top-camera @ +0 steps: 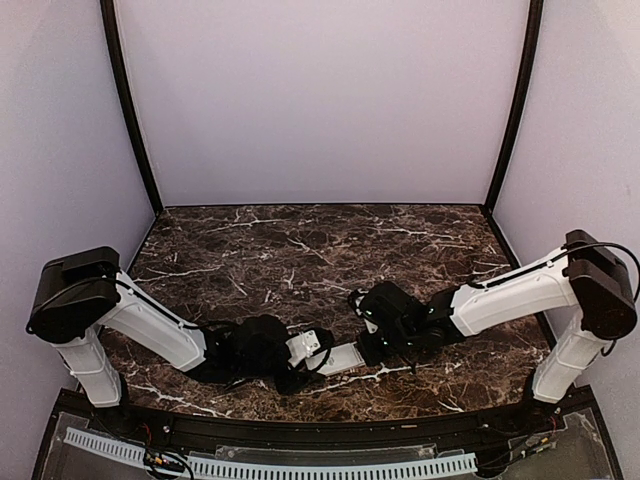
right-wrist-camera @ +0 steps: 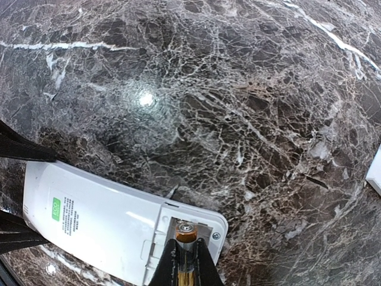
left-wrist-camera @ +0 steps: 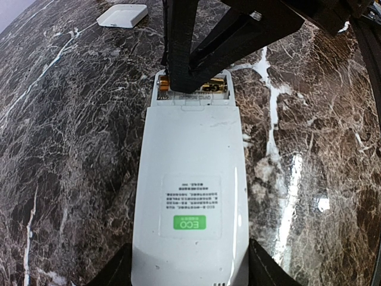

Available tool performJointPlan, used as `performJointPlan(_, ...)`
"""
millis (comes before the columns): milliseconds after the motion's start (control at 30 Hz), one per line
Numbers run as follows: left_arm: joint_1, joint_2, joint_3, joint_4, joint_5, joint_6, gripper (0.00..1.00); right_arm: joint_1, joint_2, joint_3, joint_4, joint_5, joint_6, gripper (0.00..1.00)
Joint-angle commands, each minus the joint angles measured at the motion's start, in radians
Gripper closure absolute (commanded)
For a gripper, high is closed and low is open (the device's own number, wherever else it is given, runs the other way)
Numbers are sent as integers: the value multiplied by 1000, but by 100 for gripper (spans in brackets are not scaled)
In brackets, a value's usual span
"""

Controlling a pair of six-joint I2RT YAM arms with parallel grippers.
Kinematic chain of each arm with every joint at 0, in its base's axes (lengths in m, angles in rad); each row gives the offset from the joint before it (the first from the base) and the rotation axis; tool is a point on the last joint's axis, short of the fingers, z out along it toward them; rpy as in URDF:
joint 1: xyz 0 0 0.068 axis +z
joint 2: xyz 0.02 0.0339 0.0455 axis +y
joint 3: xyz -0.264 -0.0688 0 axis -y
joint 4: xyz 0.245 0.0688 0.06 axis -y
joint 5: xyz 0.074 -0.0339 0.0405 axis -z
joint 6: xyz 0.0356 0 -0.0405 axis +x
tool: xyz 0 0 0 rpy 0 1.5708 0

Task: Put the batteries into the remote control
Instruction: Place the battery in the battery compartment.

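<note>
From above, both arms reach in over the dark brown marble-patterned surface [top-camera: 300,250] and meet near its front edge. The left pincer [top-camera: 305,352] has the small white rectangular plastic remote control [top-camera: 343,357] by one end, and the remote lies flat, pointing across toward the right pincer [top-camera: 372,345], which sits right at its other end.

Over to the left wrist camera: the remote's plain back faces up, with a green rectangular sticker [left-wrist-camera: 189,223] on it. The left pincer's black fingers [left-wrist-camera: 116,271] sit tight against both long sides, so that's a grasp on the remote. At the far end the open battery bay [left-wrist-camera: 193,89] shows gold-coloured metal, and the right arm's black fingers come down straight into it. Up in the far left corner a flat white rectangular plastic panel [left-wrist-camera: 122,15] lies on the marble, well apart from the remote.

Now the right wrist camera: the remote runs along the lower left, bay end toward the lens. The right pincer is clenched on a small cylindrical battery [right-wrist-camera: 186,233] with a coppery tip, its fingers [right-wrist-camera: 205,271] pinching either side, and the battery sits over the open bay. Whether it's fully seated, I can't tell. A white edge peeks in at the right border.
</note>
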Motion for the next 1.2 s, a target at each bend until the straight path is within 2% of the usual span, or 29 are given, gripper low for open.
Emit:
performJointPlan(0, -2, 8, -13, -125, -43, 13, 100, 1, 51, -11, -202, 84, 18, 100)
performJointPlan(433, -2, 2, -13, -131, -63, 17, 100, 24, 145, 85, -438, 200, 184, 99)
performJointPlan(633, -2, 3, -13, -131, -72, 20, 100, 29, 161, 103, -492, 190, 236, 92)
performJointPlan(1167, -2, 3, -11, -136, -73, 24, 100, 68, 227, 240, -725, 297, 300, 87)
